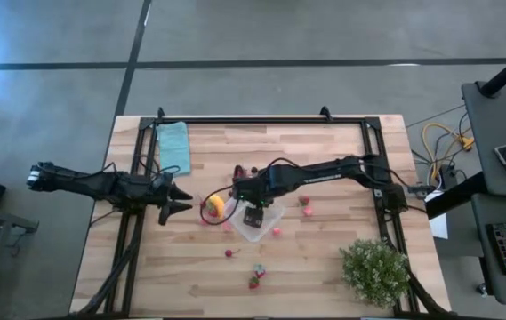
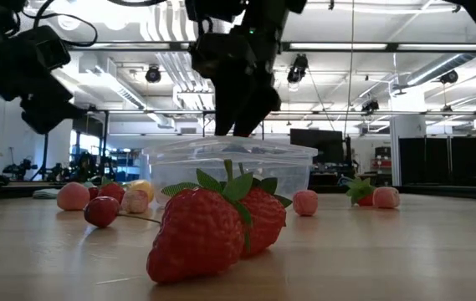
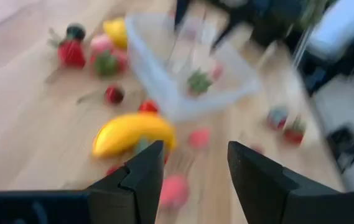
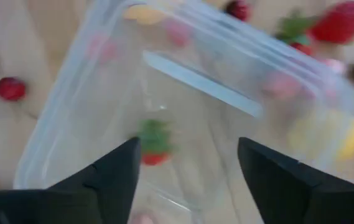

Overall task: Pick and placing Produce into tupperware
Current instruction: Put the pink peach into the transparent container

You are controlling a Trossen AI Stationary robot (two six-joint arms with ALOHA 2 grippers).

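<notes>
The clear tub [image 1: 272, 219] stands near the table's middle and holds one small strawberry [image 4: 153, 147]. It also shows in the low view [image 2: 179, 163]. My right gripper [image 4: 188, 155] hangs open and empty just above the tub [image 4: 71, 118], fingers pointing down; it also shows in the high view [image 1: 253, 213]. My left gripper [image 3: 194, 155] is open and empty, left of the tub, slanting down above the table, and shows in the high view [image 1: 180, 201]. A yellow piece [image 1: 217, 206] lies between my left gripper and the tub. Red and pink pieces [image 1: 306, 207] lie scattered around the tub.
A folded teal cloth [image 1: 174, 147] lies at the far left. A bushy green plant [image 1: 375, 271] stands at the near right corner. Loose pieces lie near the front: a cherry [image 1: 228, 253] and two strawberries [image 2: 212, 226]. A dark frame [image 1: 261, 120] borders the table.
</notes>
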